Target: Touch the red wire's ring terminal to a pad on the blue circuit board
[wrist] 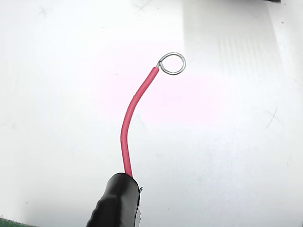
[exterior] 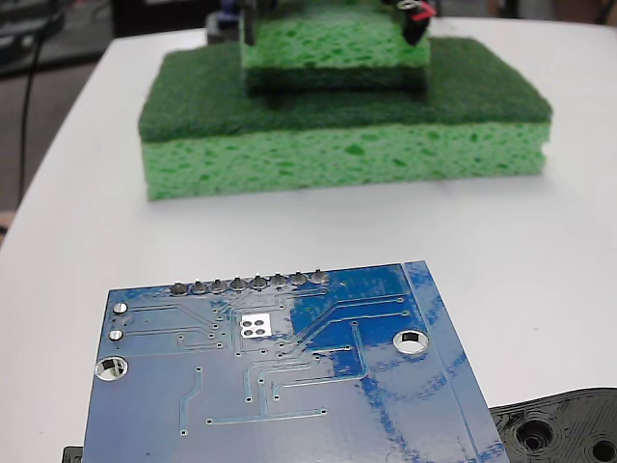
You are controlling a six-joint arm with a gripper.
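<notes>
Here, wrist view: red wire (wrist: 127,127) rising in a gentle curve out of a black sleeve (wrist: 116,201), tipped by the ring terminal (wrist: 171,63). Carried ring-first, probably so that the bare metal loop leads and meets a contact before any insulation does. Hanging over bare white table (wrist: 57,94), touching nothing. No board in this view.

Fixed view: blue circuit board (exterior: 289,395) lying flat in the foreground, traces up, with its row of solder bumps (exterior: 249,284) and a mounting hole (exterior: 412,340) exposed to an approach from above. Black plastic part (exterior: 564,429) at its lower right corner. Stacked green sponges (exterior: 337,145) behind, well apart from the board. Dark cropped shape (exterior: 415,21) with a red fleck at the top edge, possibly the sleeve. Fingers of the gripper not shown clearly; grasp impossible to tell.
</notes>
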